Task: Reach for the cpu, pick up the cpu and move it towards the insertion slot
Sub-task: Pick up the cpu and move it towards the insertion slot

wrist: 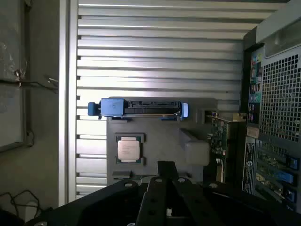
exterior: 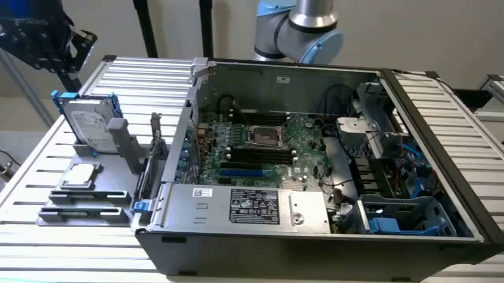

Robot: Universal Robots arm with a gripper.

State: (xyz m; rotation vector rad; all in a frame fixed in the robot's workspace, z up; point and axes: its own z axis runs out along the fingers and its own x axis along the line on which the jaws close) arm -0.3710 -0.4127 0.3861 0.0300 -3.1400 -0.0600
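Likely light, stiff and fragile, the cpu point(wrist: 128, 149) lies flat in its grey holder point(wrist: 160, 139); grip its edges. Jaws empty, shut.

Right above the cpu point(exterior: 79, 175) the air is open, so the way straight down is free. Just beside the cpu, the hard drive point(exterior: 89, 125) stands tall in its blue bracket point(exterior: 59, 100). Between the cpu and the computer case point(exterior: 260, 256), a grey post point(exterior: 118, 132) and a thin card point(exterior: 155, 138) stick up. On the cpu's other side lies the low, flat table point(exterior: 47, 247). The insertion slot point(exterior: 265, 137), well apart from the cpu inside the case, is open on top.
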